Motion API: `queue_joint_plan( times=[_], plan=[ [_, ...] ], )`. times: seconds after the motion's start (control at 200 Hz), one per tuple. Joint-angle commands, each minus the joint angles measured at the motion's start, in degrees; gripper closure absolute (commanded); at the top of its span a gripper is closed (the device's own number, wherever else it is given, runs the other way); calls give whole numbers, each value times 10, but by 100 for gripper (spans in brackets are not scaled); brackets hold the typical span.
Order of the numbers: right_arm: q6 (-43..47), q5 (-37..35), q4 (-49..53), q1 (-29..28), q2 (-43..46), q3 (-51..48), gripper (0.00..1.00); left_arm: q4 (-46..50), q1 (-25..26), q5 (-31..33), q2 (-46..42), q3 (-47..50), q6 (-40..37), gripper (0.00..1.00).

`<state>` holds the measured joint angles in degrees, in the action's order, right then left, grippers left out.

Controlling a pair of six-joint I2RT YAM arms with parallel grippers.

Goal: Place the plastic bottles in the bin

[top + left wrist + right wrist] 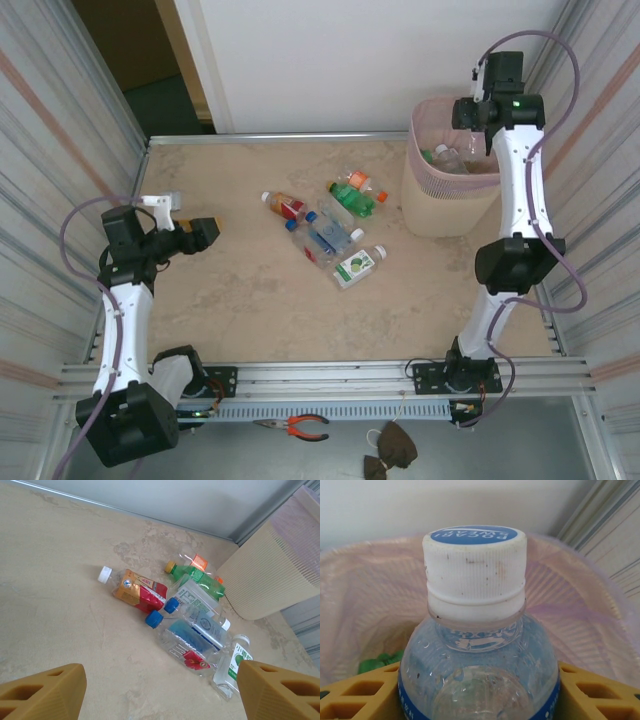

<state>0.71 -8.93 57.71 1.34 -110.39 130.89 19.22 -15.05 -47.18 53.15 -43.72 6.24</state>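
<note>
Beige marbled tabletop (230, 290) carries a loose heap of plastic bottles (325, 235) at its middle. The left gripper (205, 232) hangs to their left, fingers spread and empty. Over the bin (440, 205) in the far right corner, the right gripper (468, 140) pinches a white-capped clear bottle (475, 580).

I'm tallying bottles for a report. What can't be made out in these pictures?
- Bin contents, top view: right gripper covers part of the opening.
- White-capped bottle, right wrist view: lower body cut off by the bottom edge.
- Bottle pile, left wrist view: overlapping, so exact count uncertain.
</note>
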Motion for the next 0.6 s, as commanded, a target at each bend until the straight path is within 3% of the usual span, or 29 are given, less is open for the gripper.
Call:
queue_joint_plan(
  times=[0.0,0.281,0.596],
  plan=[
    [15,0,20,8,-24,-14,40,-2,-7,-19,-6,4,-4,21],
    [11,-39,56,13,-62,-45,41,-2,-7,-17,-8,4,-3,21],
    [-1,-85,48,18,-54,-153,40,-4,-6,-20,-1,4,-1,21]
  ],
)
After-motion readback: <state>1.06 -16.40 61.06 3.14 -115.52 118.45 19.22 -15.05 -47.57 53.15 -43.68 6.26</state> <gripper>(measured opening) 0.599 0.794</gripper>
